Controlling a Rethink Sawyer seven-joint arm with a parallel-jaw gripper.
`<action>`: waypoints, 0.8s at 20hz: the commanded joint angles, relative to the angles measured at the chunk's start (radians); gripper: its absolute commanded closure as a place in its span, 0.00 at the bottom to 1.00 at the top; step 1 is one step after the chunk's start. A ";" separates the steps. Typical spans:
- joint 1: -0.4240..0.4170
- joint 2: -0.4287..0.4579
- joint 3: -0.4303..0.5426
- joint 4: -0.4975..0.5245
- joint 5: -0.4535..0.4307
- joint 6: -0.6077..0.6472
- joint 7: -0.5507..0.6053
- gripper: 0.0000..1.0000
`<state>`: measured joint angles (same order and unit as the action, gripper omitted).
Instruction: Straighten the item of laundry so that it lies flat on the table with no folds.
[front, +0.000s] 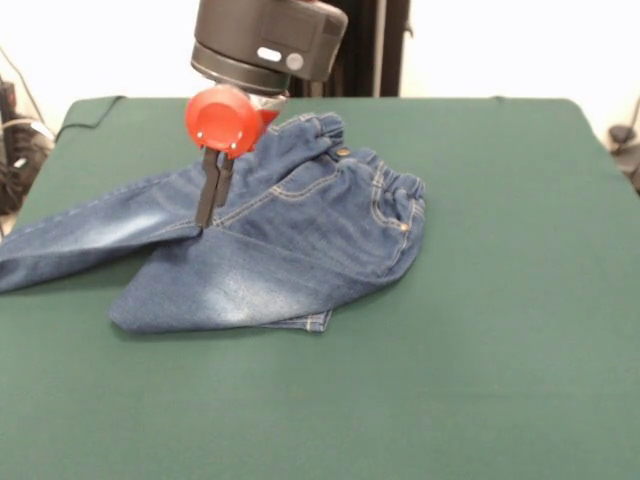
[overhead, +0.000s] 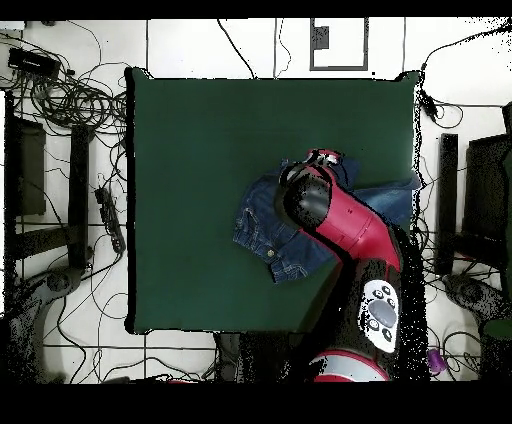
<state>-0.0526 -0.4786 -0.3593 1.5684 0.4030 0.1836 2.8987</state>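
1. Jeans (front: 270, 240), front view: we record a small pair of blue denim jeans on the left-centre of the table (front: 500, 380), nearer its far edge than its near one. One leg runs out to the far left, reaching the table's left edge. The other leg is doubled over the body of the garment, its cuff showing at the near side, so the item is not yet flat.

2. Gripper (front: 210, 215): we note it hovers at a tilt above the denim where the two legs meet. Its two dark fingers (front: 206, 200) are clear of the cloth.

3. Waistband (front: 395, 195): we see it gathered at the right, curling round.

4. Table, right half: bare green cloth.
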 joint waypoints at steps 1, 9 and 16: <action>-0.004 0.016 0.173 0.084 0.097 0.069 0.172 0.00; -0.025 0.012 0.214 0.096 0.128 0.066 0.147 0.00; -0.106 -0.007 0.336 0.147 0.165 0.123 0.121 0.00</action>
<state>-0.1140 -0.5167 -0.2426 1.5924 0.4913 0.1836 2.8987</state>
